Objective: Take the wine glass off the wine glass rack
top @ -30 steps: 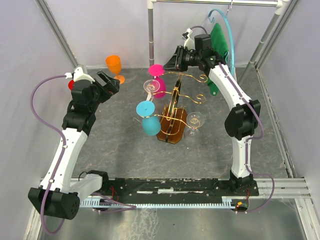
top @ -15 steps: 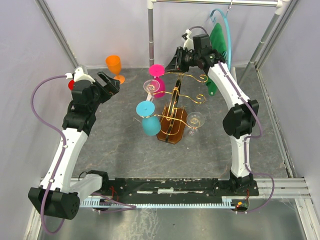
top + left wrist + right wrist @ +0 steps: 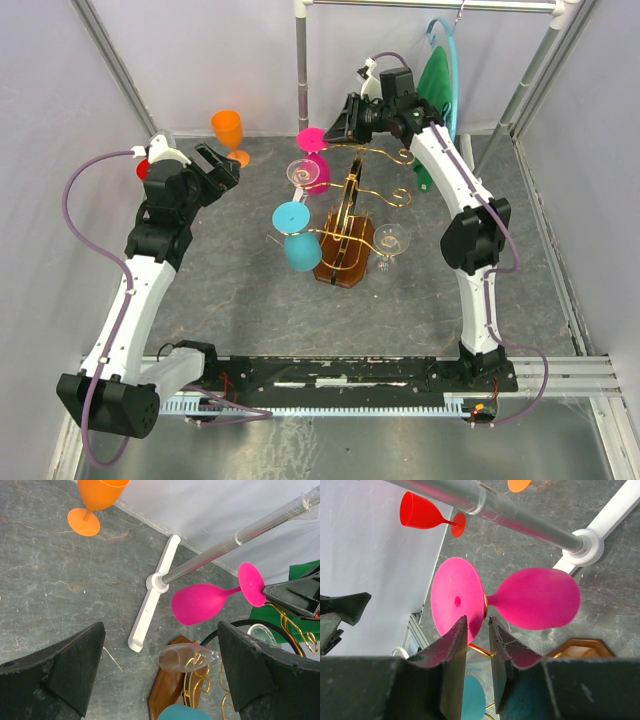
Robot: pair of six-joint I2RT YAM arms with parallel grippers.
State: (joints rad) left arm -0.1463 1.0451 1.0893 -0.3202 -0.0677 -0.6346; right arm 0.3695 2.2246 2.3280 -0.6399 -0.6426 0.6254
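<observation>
**Desk** (image 3: 230, 300): grey, stone-patterned top.

**Rack** (image 3: 338, 270): brown wooden oval base, thin gold wire arms ending in curls. Stands mid-desk, between the two arms.

**Pink glass** (image 3: 316, 162): hangs upside down from a far-left wire arm of the rack, foot uppermost.

**Right claw** (image 3: 333, 128): at the pink glass's foot. In the right wrist view its fingers (image 3: 452, 645) stand narrowly parted either side of the foot's rim. Whether they pinch the foot or only bracket it cannot be told.

**Left claw** (image 3: 220, 165): released, spread wide and holding nothing. It sits well left of the rack and points toward it.

**Teal glass** (image 3: 299, 245): hangs upside down on the rack's near-left arm.

**Clear glass** (image 3: 303, 174): hangs on the rack just beside the pink one.

**Second clear glass** (image 3: 389, 241): hangs upside down on the rack's near-right arm.

**Orange glass** (image 3: 228, 130): upright, far-left corner.

**Red glass** (image 3: 422, 511): by the left wall.

**Clothes rail** (image 3: 301, 70): grey metal post behind the rack.

**Green cloth** (image 3: 436, 85): hangs from the rail at far right.
</observation>
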